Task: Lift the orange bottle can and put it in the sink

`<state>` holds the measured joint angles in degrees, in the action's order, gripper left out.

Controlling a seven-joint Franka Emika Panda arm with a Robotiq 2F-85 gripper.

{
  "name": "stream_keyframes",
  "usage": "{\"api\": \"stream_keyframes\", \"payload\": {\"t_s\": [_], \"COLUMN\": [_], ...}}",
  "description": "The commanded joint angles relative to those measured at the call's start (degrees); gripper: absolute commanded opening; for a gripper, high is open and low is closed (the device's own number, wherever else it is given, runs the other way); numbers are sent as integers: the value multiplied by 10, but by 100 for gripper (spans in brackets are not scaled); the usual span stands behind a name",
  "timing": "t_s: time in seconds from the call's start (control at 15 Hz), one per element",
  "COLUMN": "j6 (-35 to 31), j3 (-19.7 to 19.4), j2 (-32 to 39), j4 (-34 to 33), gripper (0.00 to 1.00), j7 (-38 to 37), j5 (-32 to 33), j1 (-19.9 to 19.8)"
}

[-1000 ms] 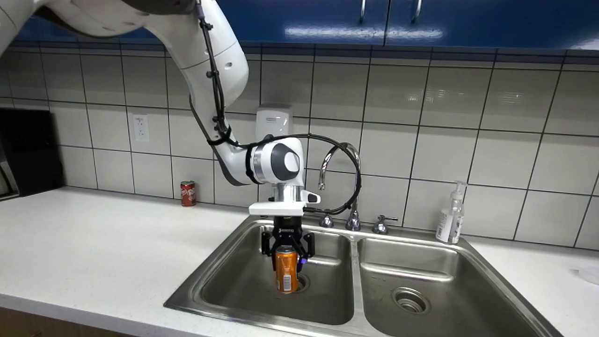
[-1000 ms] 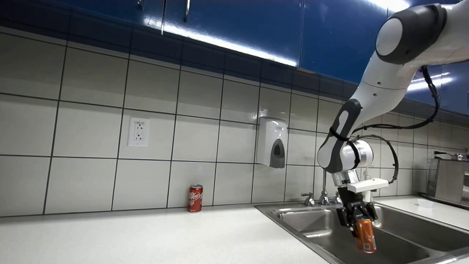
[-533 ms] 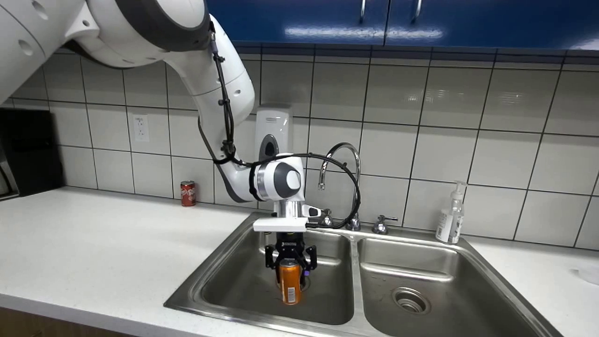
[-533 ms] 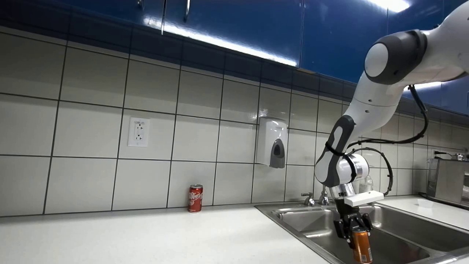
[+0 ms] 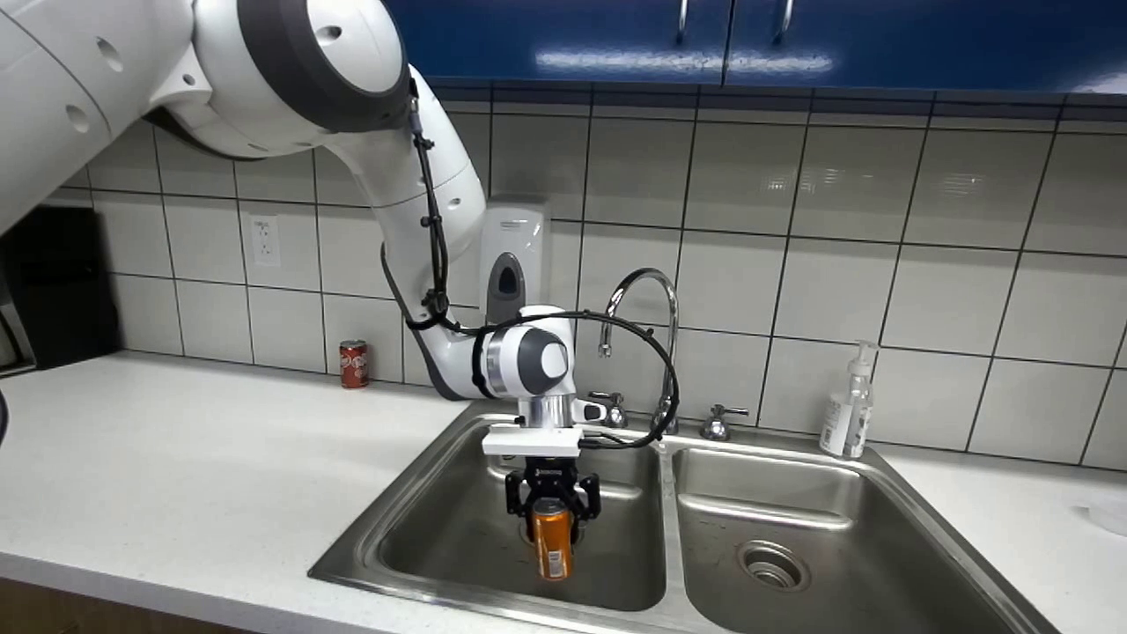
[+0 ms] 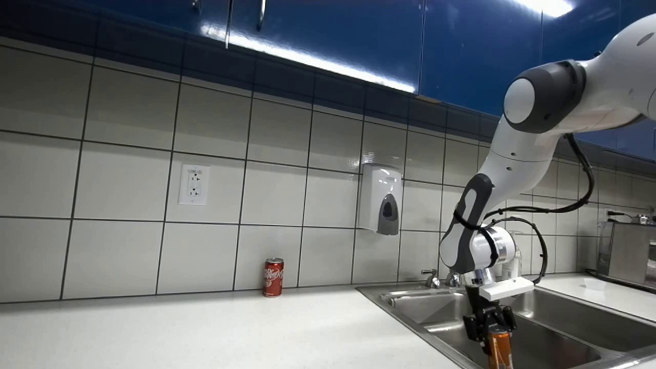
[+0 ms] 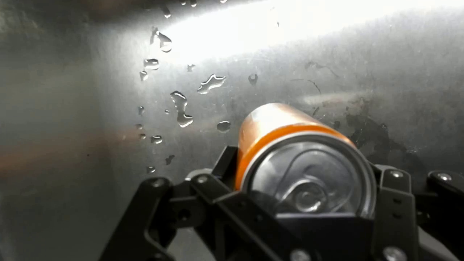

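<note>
The orange can (image 5: 553, 548) with a silvery top is held slightly tilted inside the left basin of the steel sink (image 5: 669, 519). It also shows in an exterior view (image 6: 499, 348), cut off by the lower edge, and in the wrist view (image 7: 275, 119), top toward the camera. My gripper (image 5: 553, 526) is shut on the can near its top, with one finger on each side in the wrist view (image 7: 303, 165). Wet basin metal lies beyond it. I cannot tell whether the can's bottom touches the basin floor; the left drain is mostly hidden behind can and gripper.
A dark red can (image 5: 354, 364) stands on the counter by the tiled wall. The chrome faucet (image 5: 673, 326) arches behind the sink, close to the arm's cable loop. A clear soap bottle (image 5: 850, 409) stands at the back right rim. A dispenser (image 6: 380, 200) hangs on the wall.
My gripper, shut on the orange can, has moved down deeper into the left basin and slightly toward the basin's back. The red can and other things have not moved.
</note>
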<state>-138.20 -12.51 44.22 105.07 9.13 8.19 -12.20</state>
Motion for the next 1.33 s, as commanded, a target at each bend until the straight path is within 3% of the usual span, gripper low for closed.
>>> {"api": "stream_keyframes", "payload": {"t_s": [0.0, 1.27], "j6": [2, 14], "j3": [15, 26], "j2": [0, 18], "j4": [-9, -9], "gripper": [43, 43], "j7": [-2, 2], "j5": [-11, -67], "j1": [-17, -49]}}
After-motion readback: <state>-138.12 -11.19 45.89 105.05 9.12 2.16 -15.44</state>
